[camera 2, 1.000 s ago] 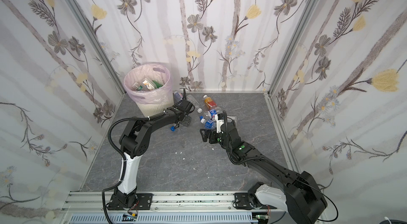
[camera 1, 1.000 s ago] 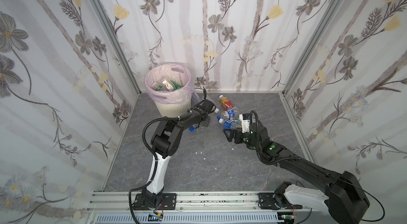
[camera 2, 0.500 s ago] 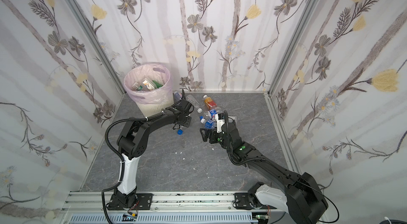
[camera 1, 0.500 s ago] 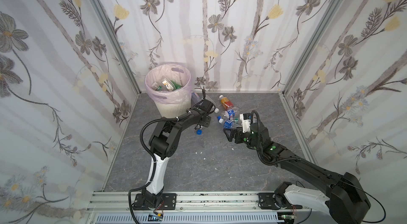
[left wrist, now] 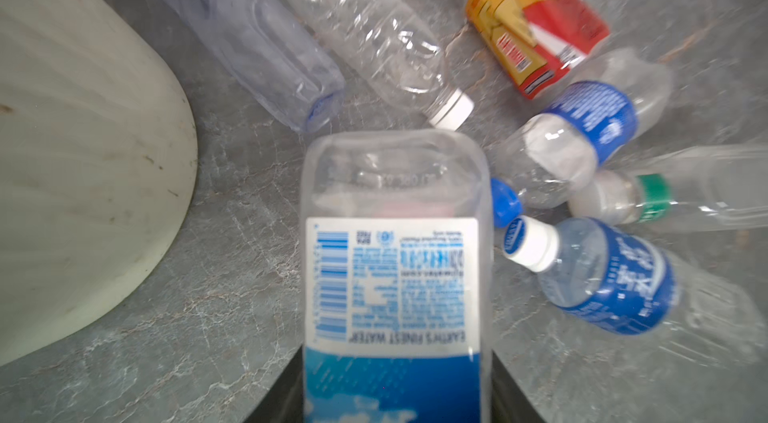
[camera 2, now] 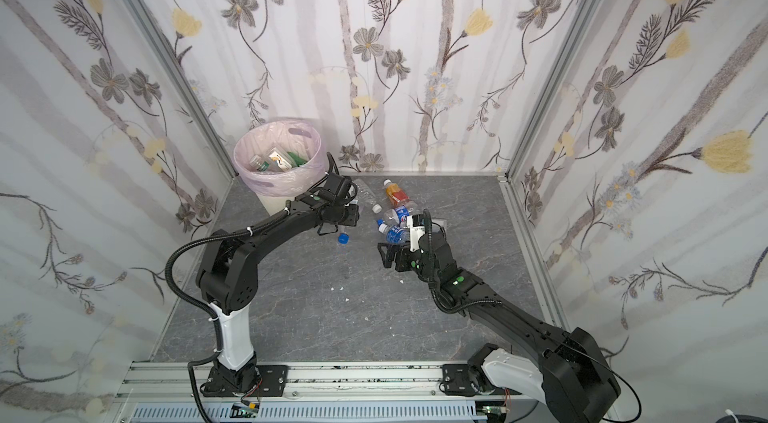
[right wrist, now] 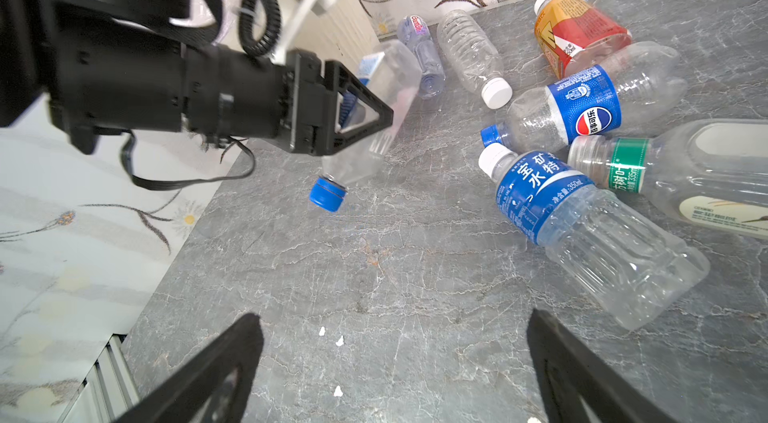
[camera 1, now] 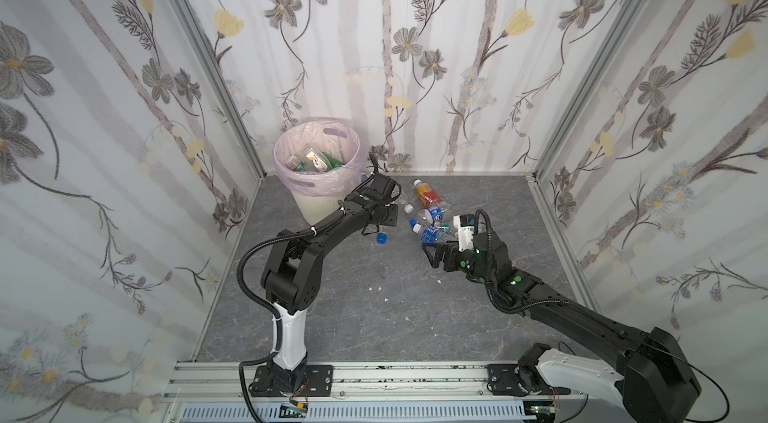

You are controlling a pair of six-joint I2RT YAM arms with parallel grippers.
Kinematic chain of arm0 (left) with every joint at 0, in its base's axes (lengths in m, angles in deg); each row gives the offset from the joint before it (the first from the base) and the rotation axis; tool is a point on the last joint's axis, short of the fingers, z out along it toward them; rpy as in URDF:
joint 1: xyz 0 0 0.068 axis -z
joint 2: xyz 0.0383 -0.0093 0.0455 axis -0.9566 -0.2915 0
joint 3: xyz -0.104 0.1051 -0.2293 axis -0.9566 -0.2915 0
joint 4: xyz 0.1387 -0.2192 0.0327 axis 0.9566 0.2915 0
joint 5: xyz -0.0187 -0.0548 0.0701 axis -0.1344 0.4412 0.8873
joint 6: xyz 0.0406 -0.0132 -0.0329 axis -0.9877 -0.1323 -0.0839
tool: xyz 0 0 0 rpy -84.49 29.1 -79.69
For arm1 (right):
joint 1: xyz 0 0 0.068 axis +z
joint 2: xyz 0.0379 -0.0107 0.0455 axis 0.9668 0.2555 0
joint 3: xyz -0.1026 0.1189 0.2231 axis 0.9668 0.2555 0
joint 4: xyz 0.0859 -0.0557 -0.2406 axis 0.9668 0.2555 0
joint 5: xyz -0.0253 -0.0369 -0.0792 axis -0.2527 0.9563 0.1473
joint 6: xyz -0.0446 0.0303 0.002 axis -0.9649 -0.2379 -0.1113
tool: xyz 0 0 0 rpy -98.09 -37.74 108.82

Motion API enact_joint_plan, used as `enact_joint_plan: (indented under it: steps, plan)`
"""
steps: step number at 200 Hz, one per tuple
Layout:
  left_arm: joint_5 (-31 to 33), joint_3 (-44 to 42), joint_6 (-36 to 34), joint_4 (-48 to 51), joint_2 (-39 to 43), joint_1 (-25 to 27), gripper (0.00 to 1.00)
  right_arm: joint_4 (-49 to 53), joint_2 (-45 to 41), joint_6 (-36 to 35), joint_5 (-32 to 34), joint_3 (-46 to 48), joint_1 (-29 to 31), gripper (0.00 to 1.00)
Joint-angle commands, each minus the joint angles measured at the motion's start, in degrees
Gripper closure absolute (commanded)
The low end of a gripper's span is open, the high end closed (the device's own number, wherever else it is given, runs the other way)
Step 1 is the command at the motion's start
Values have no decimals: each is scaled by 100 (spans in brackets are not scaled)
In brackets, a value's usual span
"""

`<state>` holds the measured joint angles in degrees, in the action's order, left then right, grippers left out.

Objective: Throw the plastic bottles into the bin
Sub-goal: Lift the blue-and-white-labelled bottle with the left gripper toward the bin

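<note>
The left gripper (right wrist: 380,109) is clenched on a blue-capped bottle (left wrist: 395,234), its far finger hidden behind the clear body. Just ahead of it lie the loose bottles (right wrist: 582,109) on the worktop (right wrist: 374,258), with the bin (camera 1: 309,200) close beside it. The right gripper (right wrist: 395,319), its fingers (right wrist: 245,342) cut off by the frame, gapes empty just short of that pile.

The flat-sided clear bottle (left wrist: 395,275) bears a white and blue label with a barcode and, upside down in the left wrist view, "EARTH'S FINEST WATER"; its smaller print is too blurred to read. In the right wrist view the Pepsi bottle (right wrist: 582,109) shows its round logo with 百事可乐 on a blue band, the white-capped bottle (right wrist: 540,196) has large white characters, among them 水特, and "350mL" on its blue label, and the green-banded bottle (right wrist: 627,167) reads "335ml". The small clear bottle (right wrist: 417,32) carries a word that seems to begin "Giant"; the orange-red bottle (right wrist: 577,34) has print too small to read.
</note>
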<state>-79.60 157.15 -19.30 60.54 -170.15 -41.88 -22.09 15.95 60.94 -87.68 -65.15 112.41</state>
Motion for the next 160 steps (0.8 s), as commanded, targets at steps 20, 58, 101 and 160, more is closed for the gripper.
enact_joint_plan:
  steps: [20,58,101,160]
  plan:
    - [154,48,196,-245,820,-7,53,74,146,-288,10,-463,12,0]
    - [544,175,66,-471,1538,-58,53,320,487,-589,76,-1283,82,0]
    - [745,484,-279,-840,2031,-275,53,469,986,-749,20,-2202,220,0]
    - [1141,1842,-974,-952,2082,-788,51,572,1493,-806,-24,-2976,450,0]
